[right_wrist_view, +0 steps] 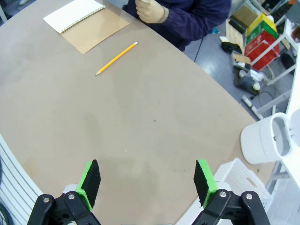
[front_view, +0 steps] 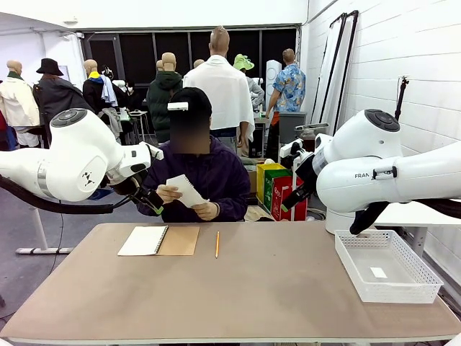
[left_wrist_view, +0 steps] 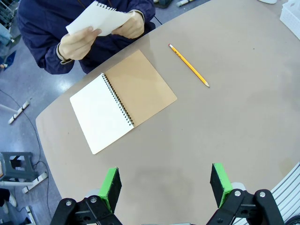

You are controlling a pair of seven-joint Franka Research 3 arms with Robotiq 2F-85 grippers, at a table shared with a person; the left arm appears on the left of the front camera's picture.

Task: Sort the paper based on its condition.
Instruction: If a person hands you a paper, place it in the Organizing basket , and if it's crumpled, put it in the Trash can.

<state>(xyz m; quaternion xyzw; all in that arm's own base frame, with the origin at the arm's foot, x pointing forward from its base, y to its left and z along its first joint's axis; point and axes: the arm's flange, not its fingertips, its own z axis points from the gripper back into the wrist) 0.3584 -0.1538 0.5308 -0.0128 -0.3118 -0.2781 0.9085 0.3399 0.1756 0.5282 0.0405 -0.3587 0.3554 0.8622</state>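
While both arms hover above the table (front_view: 274, 288), left gripper (left_wrist_view: 164, 186) and right gripper (right_wrist_view: 147, 182) gaping wide, the person (front_view: 220, 176) holds the paper (front_view: 186, 189) two-handed beyond the notebook (front_view: 158, 241), long axis slanting down rightward.

Table (front_view: 274, 288): tan-brown top with rounded corners, level. Near the far edge, left of middle, a spiral-bound notebook (front_view: 158, 241) lies open and flat, with the white page on the left and the brown cardboard cover spread to the right. A yellow pencil (front_view: 217, 244) lies beside the cover without touching it, eraser end toward the far edge and tip toward the near edge. A white mesh plastic basket (front_view: 403, 293) stands upright at the right end, toward the near edge and well apart from the pencil and notebook.
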